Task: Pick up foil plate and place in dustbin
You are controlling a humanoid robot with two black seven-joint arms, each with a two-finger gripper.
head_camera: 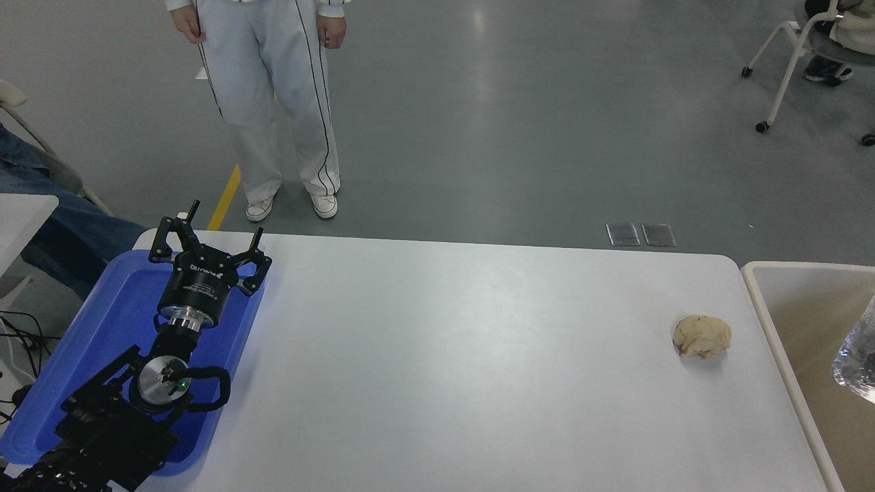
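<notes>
Foil plate (pixel 856 359) over the dustbin (pixel 759 287).
Left end effector (pixel 208 240) parked, spread, above the blue tray (pixel 109 301); right one unseen.

One foil plate (pixel 856 365), one dustbin (pixel 772 321), one blue tray (pixel 102 321), one tan ball (pixel 702 335).

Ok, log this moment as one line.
foil plate: over dustbin, partly cut off at frame edge | right tool: not in view | left tool: open, parked over blue tray | tan lump: on table
</notes>
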